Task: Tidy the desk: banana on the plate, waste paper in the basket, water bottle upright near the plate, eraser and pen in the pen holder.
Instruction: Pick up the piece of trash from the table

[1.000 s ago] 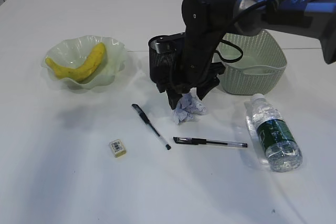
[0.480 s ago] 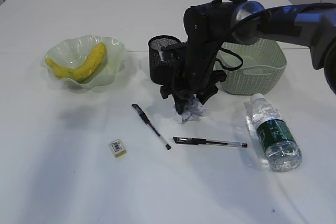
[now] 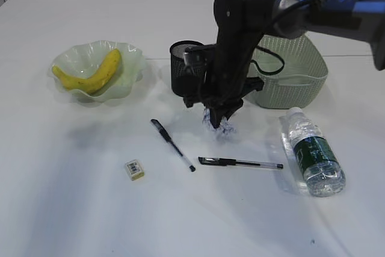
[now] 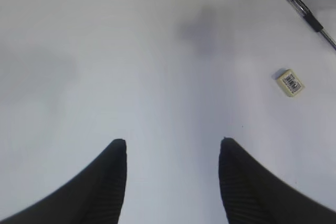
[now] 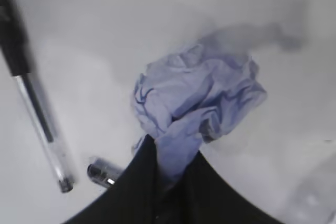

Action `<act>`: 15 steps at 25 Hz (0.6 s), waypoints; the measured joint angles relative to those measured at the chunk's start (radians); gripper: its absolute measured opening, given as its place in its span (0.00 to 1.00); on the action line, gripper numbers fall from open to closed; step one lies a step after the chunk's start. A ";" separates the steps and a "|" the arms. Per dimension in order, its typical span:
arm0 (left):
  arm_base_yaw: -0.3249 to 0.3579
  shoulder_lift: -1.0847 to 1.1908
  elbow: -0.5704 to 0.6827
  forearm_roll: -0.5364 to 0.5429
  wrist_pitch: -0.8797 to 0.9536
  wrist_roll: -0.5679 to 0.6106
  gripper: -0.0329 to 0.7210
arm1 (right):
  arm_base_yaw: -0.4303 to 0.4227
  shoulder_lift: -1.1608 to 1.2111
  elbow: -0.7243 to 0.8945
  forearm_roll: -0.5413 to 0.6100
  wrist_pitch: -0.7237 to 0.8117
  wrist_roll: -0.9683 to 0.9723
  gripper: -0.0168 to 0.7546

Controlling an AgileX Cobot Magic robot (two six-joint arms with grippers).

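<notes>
One second is all it takes: in the exterior view the right gripper (image 3: pixel 218 114), whose jaws stood spread over the waste paper (image 3: pixel 219 124) a moment ago, has now pinched them onto the top of the ball, which sits just under the claw and still rests on the desk (image 3: pixel 72 209). The basket (image 3: pixel 289 71) waits at about two o'clock from it, the pen holder (image 3: pixel 184 67) at eleven. The banana (image 3: pixel 90 73) already lies in the plate (image 3: pixel 129 58); the water bottle (image 3: pixel 313 154) lies on its side at four o'clock from the paper, and two pens (image 3: pixel 173 145) and the eraser (image 3: pixel 135 169) are untouched.

From the left wrist, the left gripper (image 4: pixel 172 145) hangs open over bare table, holding nothing; the eraser (image 4: pixel 290 81) sits at two o'clock from it, a pen (image 4: pixel 311 19) beyond.

From the right wrist, the dark fingers (image 5: pixel 142 182) are closed on a fold of the crumpled paper (image 5: pixel 199 98), a pen (image 5: pixel 37 114) at nine o'clock. I judge the paper is secured and the carry to the basket comes next.
</notes>
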 joint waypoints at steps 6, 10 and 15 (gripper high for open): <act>0.000 0.000 0.000 -0.002 0.004 0.000 0.57 | 0.000 -0.153 0.000 0.008 0.018 -0.031 0.08; 0.000 0.000 0.000 -0.002 0.004 0.000 0.57 | 0.000 -0.226 0.000 0.008 0.022 -0.043 0.08; 0.000 0.000 0.000 -0.002 0.004 0.000 0.57 | 0.000 -0.283 0.000 0.012 0.030 -0.065 0.08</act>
